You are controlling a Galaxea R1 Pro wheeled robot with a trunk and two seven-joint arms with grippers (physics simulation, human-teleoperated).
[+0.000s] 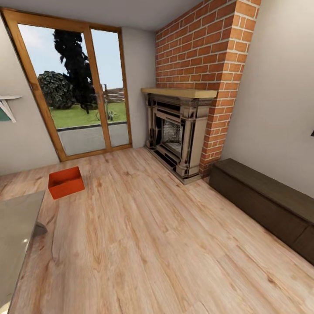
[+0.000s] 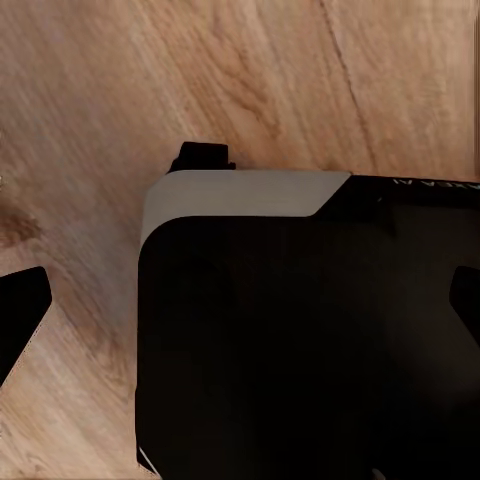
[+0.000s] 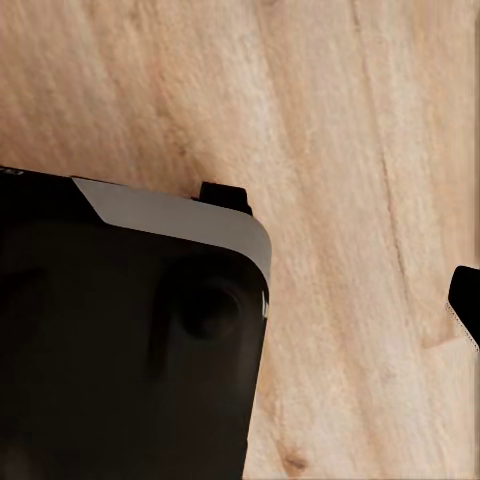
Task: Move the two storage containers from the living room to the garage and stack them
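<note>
One orange-red container sits on the wood-plank floor in the head view, far left, open side up, lidless. Its long axis runs roughly left-right across the view, tilted a bit so the right end lies farther from the cam. It stands alone, in front of the glass door but well apart from it.

Room: living rm w/ light plank floor, boards running diagonally from upper left to lower right. Wood-framed glass door at back left, lawn and trees seen thru it. Red brick column at centre-right, fireplace w/ a pale mantel set against it. Long dark low cabinet along the right wall, just beside the brick base. Grey flat surface at the lower left edge, near the container but not touching; what it is, can't tell. Small shelf bit on the left wall.

Wrist views: both look down at the plank floor, each w/ a big black body w/ a pale grey band in front. Dark finger bits at the frame edges in both views, a pair in the left one, but too little shows: left gripper state can't tell, right gripper state can't tell.
</note>
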